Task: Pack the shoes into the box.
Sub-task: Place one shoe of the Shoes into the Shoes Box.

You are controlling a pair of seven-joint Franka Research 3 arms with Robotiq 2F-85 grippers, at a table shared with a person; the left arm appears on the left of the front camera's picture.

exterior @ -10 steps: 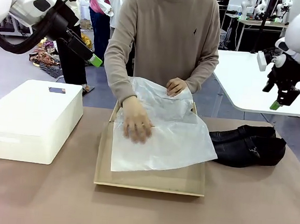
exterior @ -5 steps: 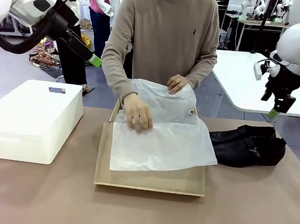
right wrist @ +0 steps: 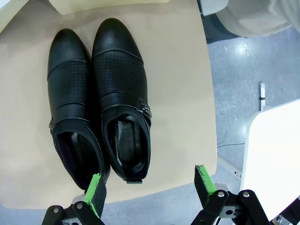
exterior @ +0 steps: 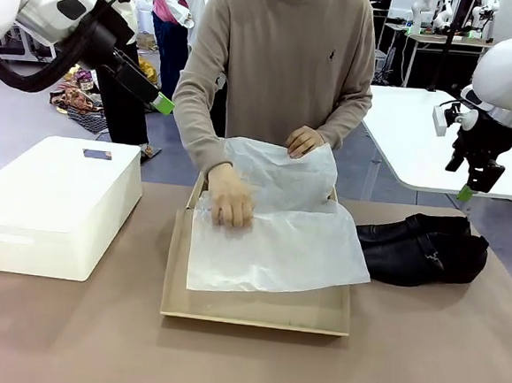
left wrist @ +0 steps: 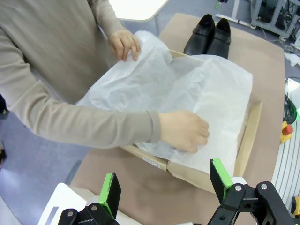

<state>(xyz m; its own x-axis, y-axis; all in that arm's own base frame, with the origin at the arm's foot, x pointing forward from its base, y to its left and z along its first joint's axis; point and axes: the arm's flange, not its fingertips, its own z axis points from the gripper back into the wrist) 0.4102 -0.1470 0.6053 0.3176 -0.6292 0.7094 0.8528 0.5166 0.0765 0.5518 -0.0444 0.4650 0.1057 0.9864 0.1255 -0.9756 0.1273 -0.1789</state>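
While the left gripper (left wrist: 165,185) hung high above the table's left side, its jaws stood wide apart and held nothing. Its arm sloped down from the upper left, with the fingers aimed toward the box (exterior: 255,311), well apart from it. Below that arm a white bin (exterior: 55,202) sat on the table, left of the box.

The box lay open in the middle of the table, and a sheet of tissue (exterior: 279,238) covered most of it. A person at the far side pressed one hand (exterior: 233,199) flat on the tissue and pinched its raised far edge with the other hand (exterior: 302,142).

Just right of the box the shoes (exterior: 424,249) stood on the table, side by side and touching, with their toes toward the box. The tissue's right corner reached up to the toes.

The right gripper (right wrist: 150,185) hovered above the heel end of the shoes, its jaws fully spread, empty and touching nothing. Its arm came in from the upper right, and the fingers pointed down.
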